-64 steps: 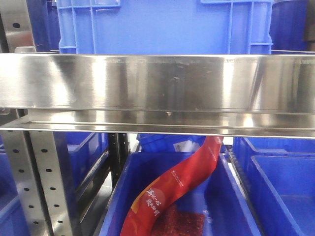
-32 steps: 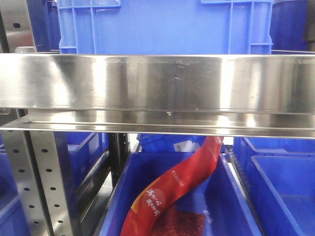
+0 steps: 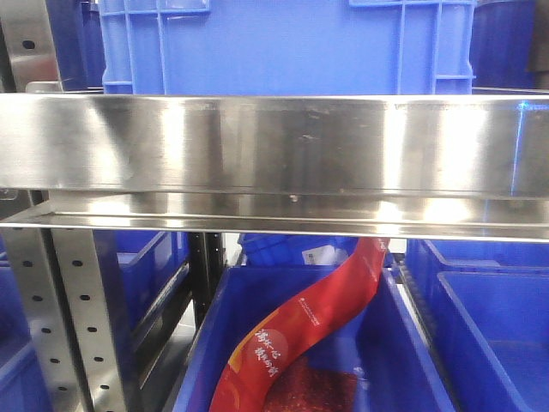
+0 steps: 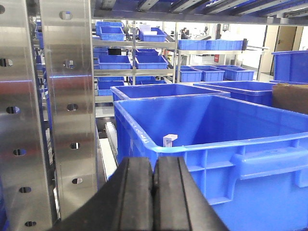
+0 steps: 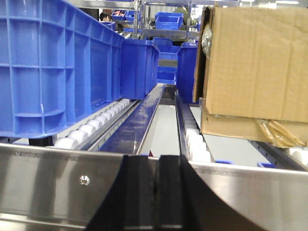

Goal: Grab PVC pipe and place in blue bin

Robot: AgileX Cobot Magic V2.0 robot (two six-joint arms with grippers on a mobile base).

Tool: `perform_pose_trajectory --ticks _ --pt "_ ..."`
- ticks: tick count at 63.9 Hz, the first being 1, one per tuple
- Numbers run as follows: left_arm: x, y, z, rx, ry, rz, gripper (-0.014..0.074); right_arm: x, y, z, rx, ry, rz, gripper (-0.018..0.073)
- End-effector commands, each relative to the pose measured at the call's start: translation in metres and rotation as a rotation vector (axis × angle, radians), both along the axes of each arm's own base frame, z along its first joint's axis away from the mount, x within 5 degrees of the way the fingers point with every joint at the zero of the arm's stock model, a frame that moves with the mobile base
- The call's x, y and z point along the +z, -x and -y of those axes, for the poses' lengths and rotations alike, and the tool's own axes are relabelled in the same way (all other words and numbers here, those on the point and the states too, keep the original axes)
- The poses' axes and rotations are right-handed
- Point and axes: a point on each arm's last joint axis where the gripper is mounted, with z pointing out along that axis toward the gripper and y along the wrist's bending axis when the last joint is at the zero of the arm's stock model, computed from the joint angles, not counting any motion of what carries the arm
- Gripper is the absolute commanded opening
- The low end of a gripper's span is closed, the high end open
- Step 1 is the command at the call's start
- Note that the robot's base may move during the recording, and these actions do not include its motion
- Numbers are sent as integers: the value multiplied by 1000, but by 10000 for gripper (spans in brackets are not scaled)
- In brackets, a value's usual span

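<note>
My left gripper (image 4: 153, 175) is shut and empty, close in front of the near rim of a large blue bin (image 4: 231, 144). A small pale grey angular piece (image 4: 169, 140) shows just inside that rim; I cannot tell whether it is the PVC pipe. My right gripper (image 5: 157, 178) is shut and empty, in front of a steel shelf rail (image 5: 57, 178). Neither gripper shows in the front view. No clear PVC pipe shows in any view.
The front view faces a steel shelf beam (image 3: 274, 146) with a blue bin (image 3: 283, 43) above it. Below, another bin (image 3: 412, 360) holds a red packet (image 3: 309, 322). A perforated steel post (image 4: 67, 96) stands left of the left gripper. A cardboard box (image 5: 255, 62) and a blue crate (image 5: 53, 62) flank roller tracks.
</note>
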Motion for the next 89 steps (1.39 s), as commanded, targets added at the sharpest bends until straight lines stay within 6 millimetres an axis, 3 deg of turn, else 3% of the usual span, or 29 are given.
perform_pose_trajectory --ticks 1,76,89 --pt "2 2 -2 6 16 18 -111 0 2 0 -7 7 13 -168" --pt "2 2 -2 6 16 18 -111 2 2 0 -7 -5 34 -168" --pt "-20 2 -5 29 -33 -18 -111 2 2 0 -7 -5 34 -168"
